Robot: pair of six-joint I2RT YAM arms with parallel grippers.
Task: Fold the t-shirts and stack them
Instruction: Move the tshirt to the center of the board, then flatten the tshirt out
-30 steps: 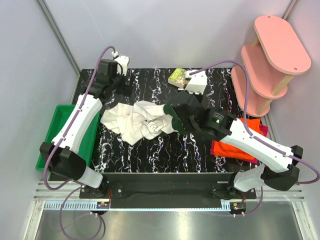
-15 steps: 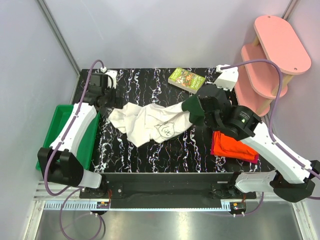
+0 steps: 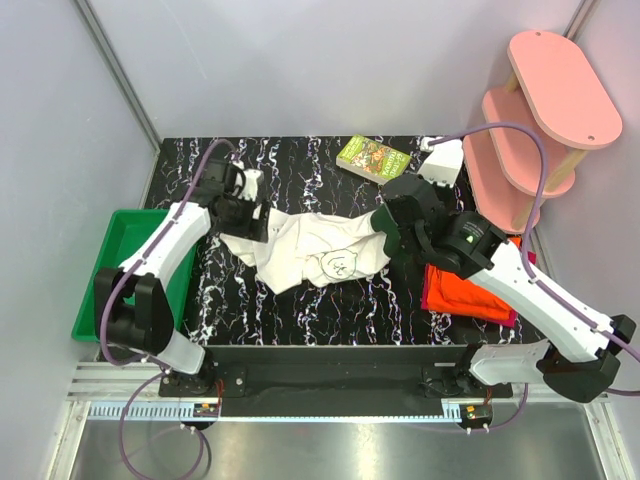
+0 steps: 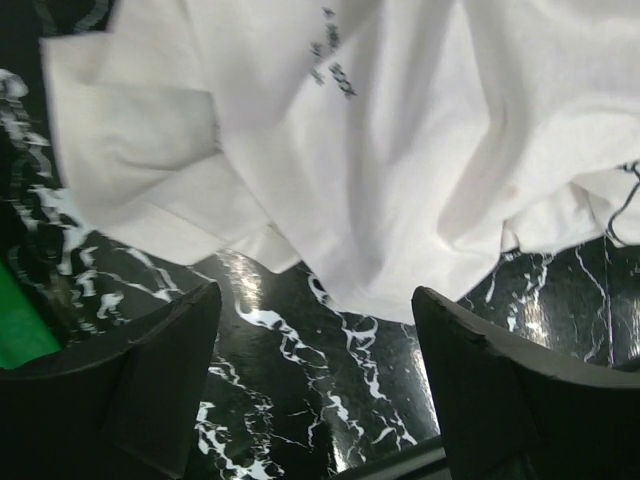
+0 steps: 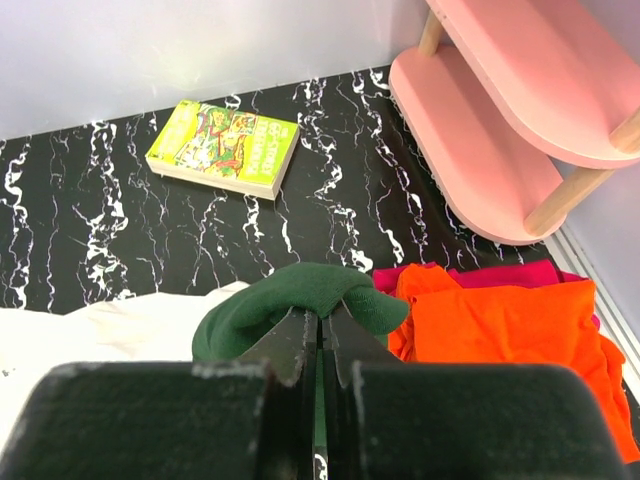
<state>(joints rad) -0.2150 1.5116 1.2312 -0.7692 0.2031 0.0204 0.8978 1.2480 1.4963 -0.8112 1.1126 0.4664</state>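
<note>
**Q:** Pincer states?

**A:** Right pincer (image 5: pixel 320 325) clamps the dark green sleeve (image 5: pixel 285 292) of the cream-white cloth t-shirt (image 3: pixel 310 245), spread mid black marbled surface (image 3: pixel 300 165). Left pincer (image 4: pixel 315 335) gapes above its left edge.

A robot lab cell: bare pale walls (image 3: pixel 300 60) box in a black marbled counter (image 3: pixel 330 300). Cabled arms (image 3: pixel 165 250) are bolted to a metal rail (image 3: pixel 330 412), and a pink shelf (image 3: pixel 545 60) stands right of the right gripper (image 3: pixel 388 222).

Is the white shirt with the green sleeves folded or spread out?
Spread out, not folded: the white shirt lies rumpled across the table, pulled toward the right gripper, shut on its green sleeve.
</note>
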